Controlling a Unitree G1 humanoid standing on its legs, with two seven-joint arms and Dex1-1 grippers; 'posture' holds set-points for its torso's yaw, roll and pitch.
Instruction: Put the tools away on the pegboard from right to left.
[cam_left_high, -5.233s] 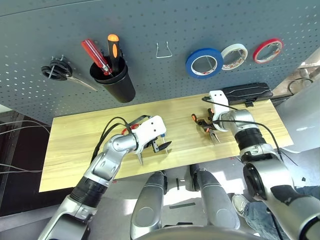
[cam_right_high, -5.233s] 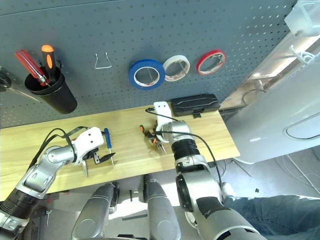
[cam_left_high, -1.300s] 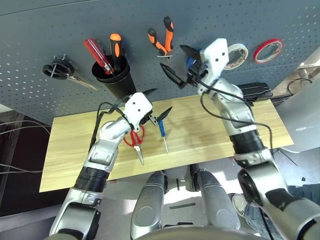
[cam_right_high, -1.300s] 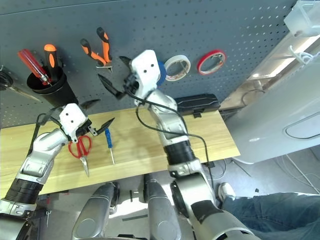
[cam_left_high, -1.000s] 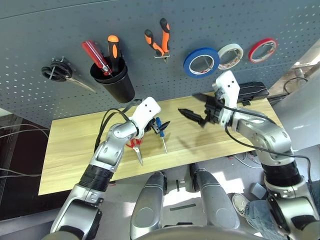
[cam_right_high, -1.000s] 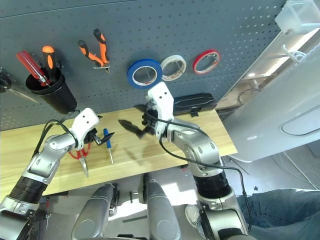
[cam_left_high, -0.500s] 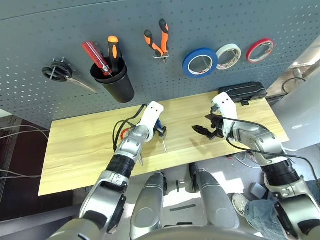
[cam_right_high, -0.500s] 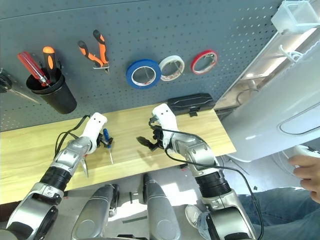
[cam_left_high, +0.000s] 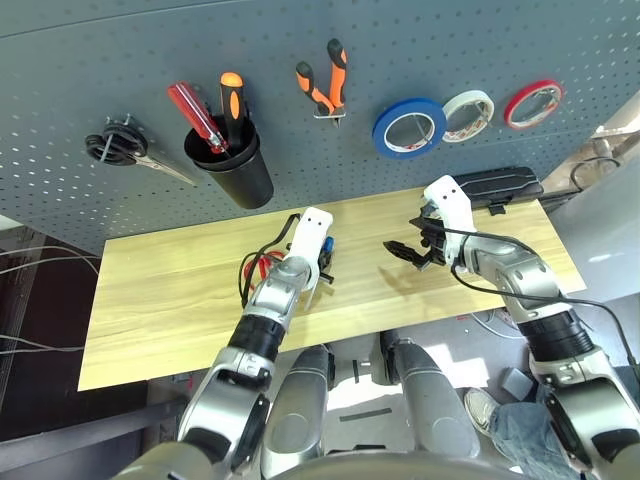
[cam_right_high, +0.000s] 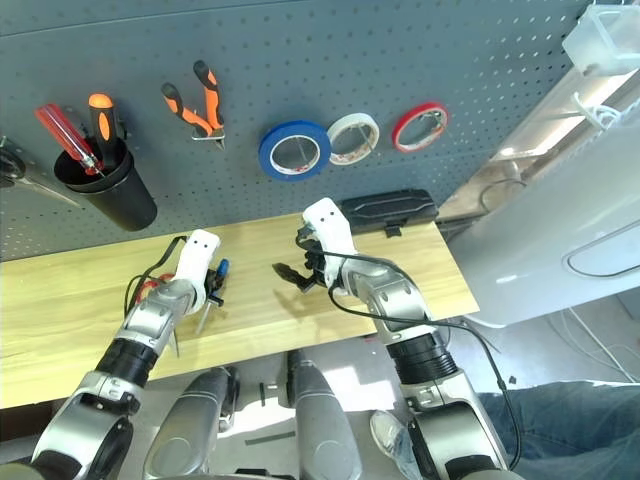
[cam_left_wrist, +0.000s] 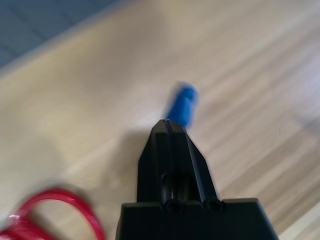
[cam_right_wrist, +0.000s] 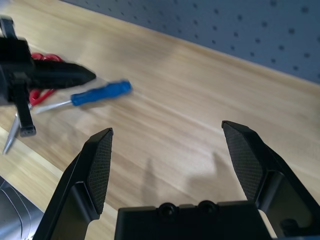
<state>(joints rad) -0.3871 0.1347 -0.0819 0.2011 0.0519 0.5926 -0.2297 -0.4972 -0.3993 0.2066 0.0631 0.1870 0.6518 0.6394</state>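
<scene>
2 of 4 tools hang on the pegboard (cam_left_high: 440, 50): blue tape roll (cam_left_high: 382, 133) upper right, pliers (cam_left_high: 338, 74) upper centre; screwdriver (cam_right_wrist: 102, 93) and red-handled scissors (cam_right_wrist: 46, 57) remain mid-table; left gripper (cam_left_wrist: 169, 121) closed beside screwdriver, seemingly empty; right gripper (cam_right_wrist: 167, 129) wide, empty.

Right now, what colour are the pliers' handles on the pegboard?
Orange and black; the pliers show best in the left eye view.
</scene>
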